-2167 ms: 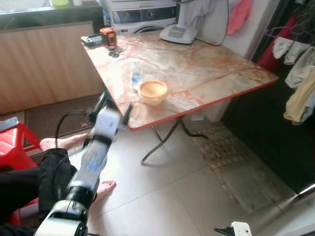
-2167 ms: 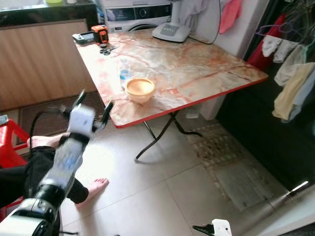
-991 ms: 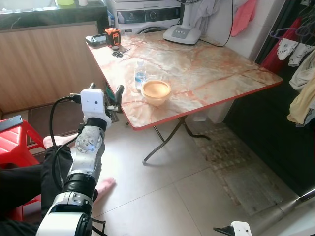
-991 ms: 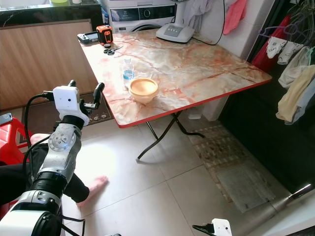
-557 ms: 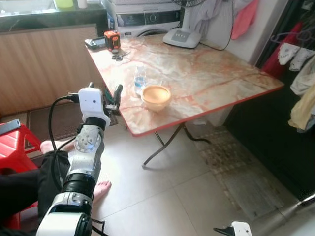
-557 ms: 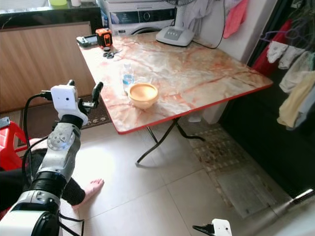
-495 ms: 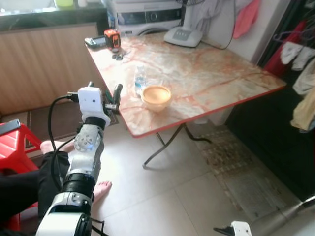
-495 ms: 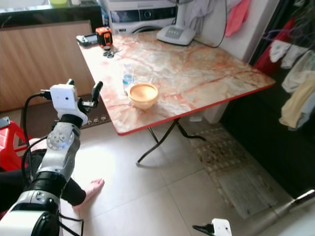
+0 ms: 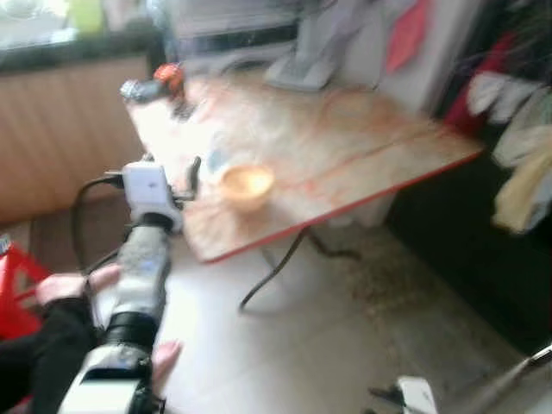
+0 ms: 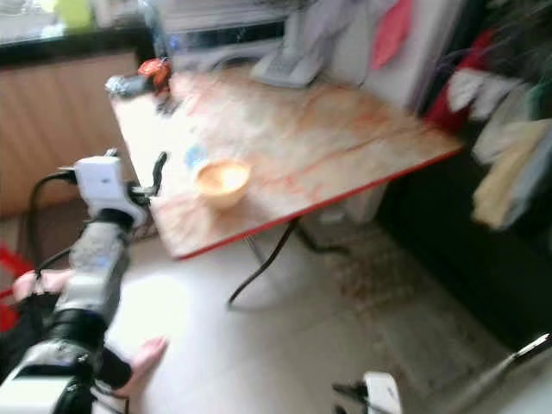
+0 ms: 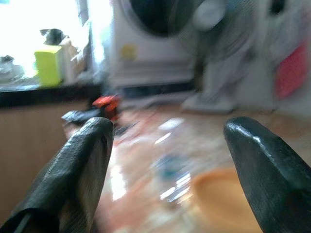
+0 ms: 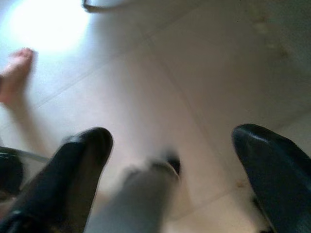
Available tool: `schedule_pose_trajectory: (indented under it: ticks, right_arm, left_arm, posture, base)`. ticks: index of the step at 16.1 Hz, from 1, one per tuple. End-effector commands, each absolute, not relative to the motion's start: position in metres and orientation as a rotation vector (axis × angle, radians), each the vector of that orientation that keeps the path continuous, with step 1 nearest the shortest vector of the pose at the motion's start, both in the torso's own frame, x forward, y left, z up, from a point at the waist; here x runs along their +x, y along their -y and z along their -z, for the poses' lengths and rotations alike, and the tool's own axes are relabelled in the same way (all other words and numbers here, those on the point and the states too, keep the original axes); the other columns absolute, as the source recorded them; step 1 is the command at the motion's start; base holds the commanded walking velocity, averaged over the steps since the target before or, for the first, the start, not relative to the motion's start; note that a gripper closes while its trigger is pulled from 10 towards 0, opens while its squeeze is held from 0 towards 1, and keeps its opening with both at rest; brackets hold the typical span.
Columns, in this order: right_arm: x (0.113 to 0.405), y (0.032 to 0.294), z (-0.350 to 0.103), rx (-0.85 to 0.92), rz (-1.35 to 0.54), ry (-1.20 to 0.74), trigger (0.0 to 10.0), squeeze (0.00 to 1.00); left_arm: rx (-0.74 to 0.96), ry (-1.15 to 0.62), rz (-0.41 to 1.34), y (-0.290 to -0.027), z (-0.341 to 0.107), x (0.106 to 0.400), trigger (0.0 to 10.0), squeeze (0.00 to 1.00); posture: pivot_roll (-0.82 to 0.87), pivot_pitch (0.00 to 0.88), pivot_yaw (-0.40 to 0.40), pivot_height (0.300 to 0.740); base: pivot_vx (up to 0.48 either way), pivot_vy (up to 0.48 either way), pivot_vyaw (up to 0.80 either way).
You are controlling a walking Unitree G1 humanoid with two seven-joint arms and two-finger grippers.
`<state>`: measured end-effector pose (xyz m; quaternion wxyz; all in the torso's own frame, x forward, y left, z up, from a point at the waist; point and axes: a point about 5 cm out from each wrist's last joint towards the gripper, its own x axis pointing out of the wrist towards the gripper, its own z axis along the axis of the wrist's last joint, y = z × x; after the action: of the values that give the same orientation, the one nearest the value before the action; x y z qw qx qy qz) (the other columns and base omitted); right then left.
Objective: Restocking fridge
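The whole picture is blurred. A small clear water bottle [image 9: 214, 160] stands near the front left corner of the marble-topped folding table [image 9: 345, 129], with an orange bowl [image 9: 245, 184] beside it. My left gripper [image 9: 171, 168] is raised just off that corner, left of the bottle, open and holding nothing. In the left wrist view its fingers [image 11: 80, 167] frame the bottle [image 11: 170, 170] and the bowl [image 11: 223, 199] ahead. My right gripper [image 12: 170, 160] hangs low, open, facing the tiled floor.
A person sits at the lower left, with two bare feet [image 9: 164, 358] near my left arm and a red stool [image 9: 17, 285]. An orange tape measure [image 9: 168, 76] and a fan base [image 9: 297, 69] lie at the table's back. Clothes [image 9: 517, 155] hang at right.
The picture has shifted and blurred, so the camera is moving. My left gripper, first swinging up, is still moving, raised and open by the table's corner. Bottle and bowl have not moved.
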<state>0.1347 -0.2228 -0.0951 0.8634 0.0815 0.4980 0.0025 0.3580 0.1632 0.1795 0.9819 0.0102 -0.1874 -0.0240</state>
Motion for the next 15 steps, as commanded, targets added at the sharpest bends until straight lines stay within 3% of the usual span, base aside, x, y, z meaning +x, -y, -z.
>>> schedule_pose_trajectory:
  ticks: [1,6,10,15]
  right_arm:
    - [0.1343,0.2245,0.095,0.175,0.005,-1.047,10.0,0.0]
    - [0.1361,0.2242,0.0943,0.153,-0.018,-1.045,10.0,0.0]
    - [0.1373,0.2242,0.0939,0.166,-0.009,-1.038,10.0,0.0]
    - [0.1377,0.2244,0.0938,0.17,-0.005,-1.039,10.0,0.0]
  left_arm:
    - [0.03,0.4,0.061,-0.1613,-0.1869,0.3588,10.0,0.0]
    - [0.027,0.404,0.06,-0.161,-0.1897,0.3593,10.0,0.0]
    - [0.027,0.409,0.056,-0.1608,-0.1923,0.36,10.0,0.0]
    - [0.027,0.417,0.053,-0.1608,-0.1954,0.3605,10.0,0.0]
  posture:
    - [0.05,0.0,-0.045,0.74]
    - [0.05,0.0,-0.046,0.74]
    - [0.05,0.006,-0.05,0.74]
    - [0.06,0.015,-0.051,0.74]
  base:
    - [0.345,0.0,0.0]
    - [0.344,0.0,0.0]
    - [0.344,0.0,0.7]
    - [0.345,0.0,0.0]
